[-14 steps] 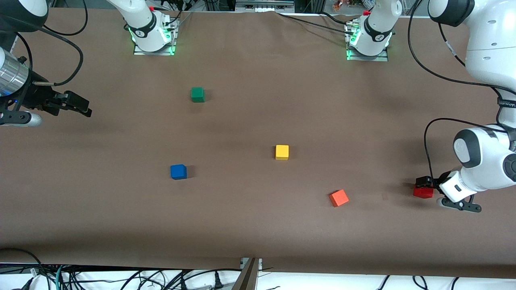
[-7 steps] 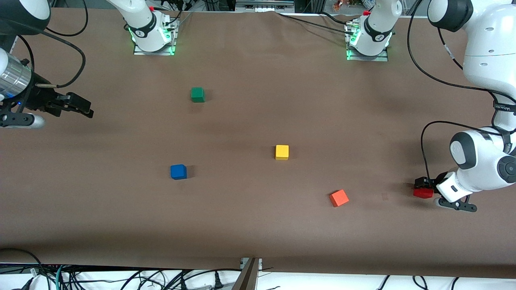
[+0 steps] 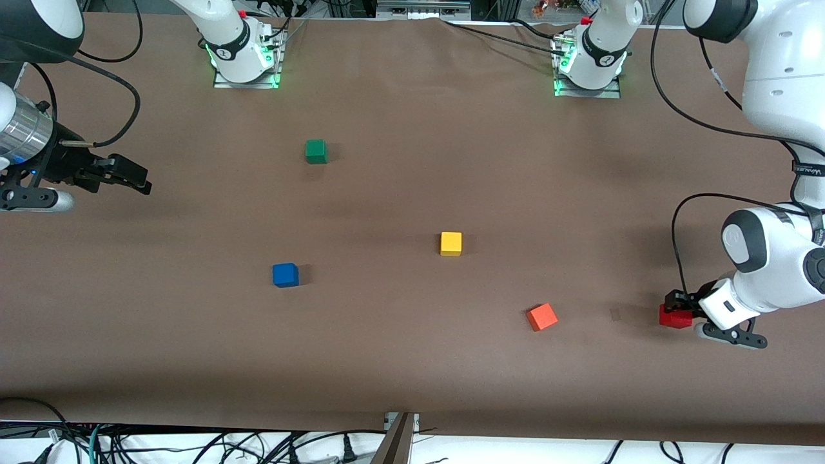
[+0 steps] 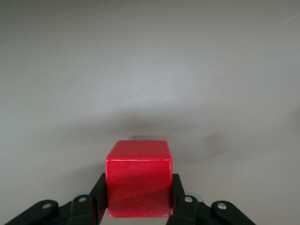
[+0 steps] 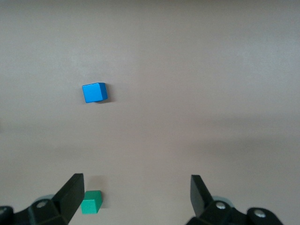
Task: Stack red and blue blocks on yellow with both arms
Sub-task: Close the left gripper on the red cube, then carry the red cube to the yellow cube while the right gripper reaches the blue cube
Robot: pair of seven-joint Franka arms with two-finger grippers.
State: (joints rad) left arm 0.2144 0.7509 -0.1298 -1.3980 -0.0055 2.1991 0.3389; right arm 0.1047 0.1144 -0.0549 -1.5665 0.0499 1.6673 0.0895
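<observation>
Cube (image 3: 450,243) lies between two cubes (image 3: 285,274) (image 3: 542,316) on table (image 3: 412,361).

Even, bright overhead light is washing the brown table (image 3: 412,361); soft short shadows are falling beside each cube toward the left arm's end. Green glow is showing at both arm bases. Wrist views are rendering the table pale and greyish, hazy with distance; a sheen is sitting on the red block (image 4: 138,180).

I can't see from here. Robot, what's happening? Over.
Left tool shut on red block. Right tool open, waiting. Yellow block clear on top.
</observation>
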